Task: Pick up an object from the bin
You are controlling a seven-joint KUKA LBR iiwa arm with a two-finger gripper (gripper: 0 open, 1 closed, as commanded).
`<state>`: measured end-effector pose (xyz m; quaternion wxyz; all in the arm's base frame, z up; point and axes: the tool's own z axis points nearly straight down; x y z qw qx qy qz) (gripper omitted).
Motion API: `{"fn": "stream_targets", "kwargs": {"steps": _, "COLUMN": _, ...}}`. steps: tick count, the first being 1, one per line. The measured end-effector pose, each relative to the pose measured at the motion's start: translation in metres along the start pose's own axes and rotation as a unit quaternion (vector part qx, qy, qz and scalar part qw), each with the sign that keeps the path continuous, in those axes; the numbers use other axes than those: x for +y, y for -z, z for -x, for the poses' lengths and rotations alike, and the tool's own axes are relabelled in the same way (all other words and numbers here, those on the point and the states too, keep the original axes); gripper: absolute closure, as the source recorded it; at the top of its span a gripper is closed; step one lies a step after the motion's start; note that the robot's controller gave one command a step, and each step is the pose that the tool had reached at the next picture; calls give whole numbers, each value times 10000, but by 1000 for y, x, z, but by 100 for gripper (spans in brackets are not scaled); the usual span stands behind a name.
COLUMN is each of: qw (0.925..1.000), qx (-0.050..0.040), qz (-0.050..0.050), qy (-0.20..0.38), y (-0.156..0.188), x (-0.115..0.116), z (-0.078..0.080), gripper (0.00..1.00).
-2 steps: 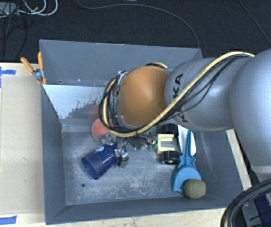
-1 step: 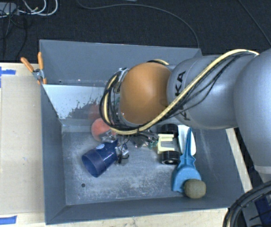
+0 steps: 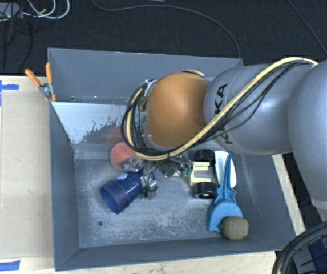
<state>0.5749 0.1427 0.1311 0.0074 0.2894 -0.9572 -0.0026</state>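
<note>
My gripper (image 3: pixel 146 182) hangs under the orange wrist cover, low in the middle of the bin. It is right against the closed end of a dark blue cup (image 3: pixel 119 193), which lies on its side with its mouth towards the lower left. A salmon-pink ball (image 3: pixel 118 154) rests just up and left of the gripper, near the back wall. Whether the cup is gripped is hidden by the cover.
Right of the gripper sits a small white, black and green toy car (image 3: pixel 204 179). Beside it a light blue brush-like tool (image 3: pixel 225 197) lies over a white card, with an olive-brown ball (image 3: pixel 234 227) at its lower end. The arm covers the bin's upper right.
</note>
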Motion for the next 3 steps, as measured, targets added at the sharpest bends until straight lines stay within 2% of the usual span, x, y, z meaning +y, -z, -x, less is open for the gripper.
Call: {"fn": "stream_targets", "kwargs": {"steps": 3, "qw": 10000, "qx": -13, "qz": -4, "qy": -15, "y": 60, "x": 1, "z": 0, "gripper": 100}}
